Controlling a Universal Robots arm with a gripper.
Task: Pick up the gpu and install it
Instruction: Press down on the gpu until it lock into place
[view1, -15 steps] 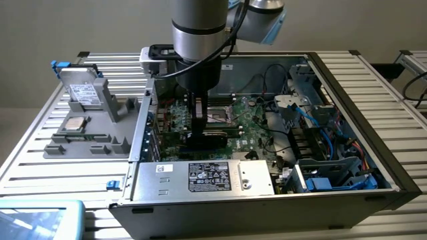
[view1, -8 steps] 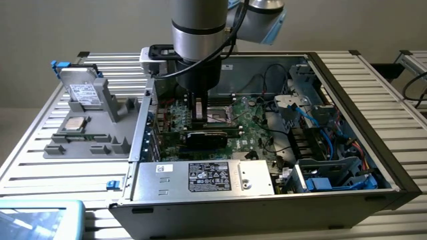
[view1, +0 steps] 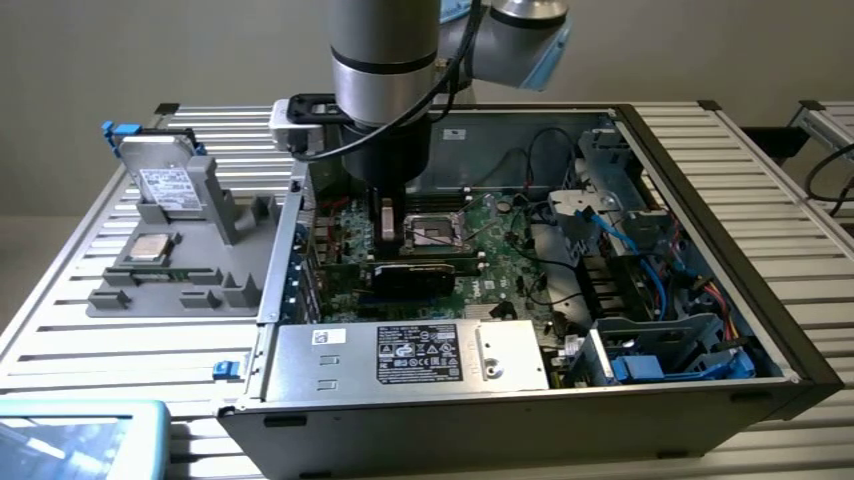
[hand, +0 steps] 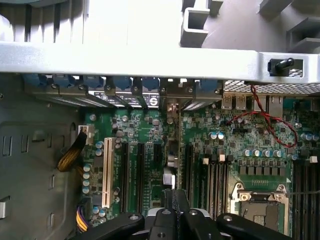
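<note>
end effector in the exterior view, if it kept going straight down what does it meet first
The end effector points down into the open case, shut and empty. Straight below, the fingers would likely meet the green motherboard and its slots first, though the remaining gap is hard to judge.

1. Open from above: computer case (view1: 694, 150), side panel off.
2. Crowded toward the exterior view's right: blue cables (view1: 627, 240), drive cages (view1: 667, 345).
3. Blocked near the front: power supply (view1: 400, 358).
4. Flanked closely in the wrist view: graphics card (hand: 172, 150) standing between slots (hand: 140, 172) on the motherboard (hand: 240, 145).
</note>
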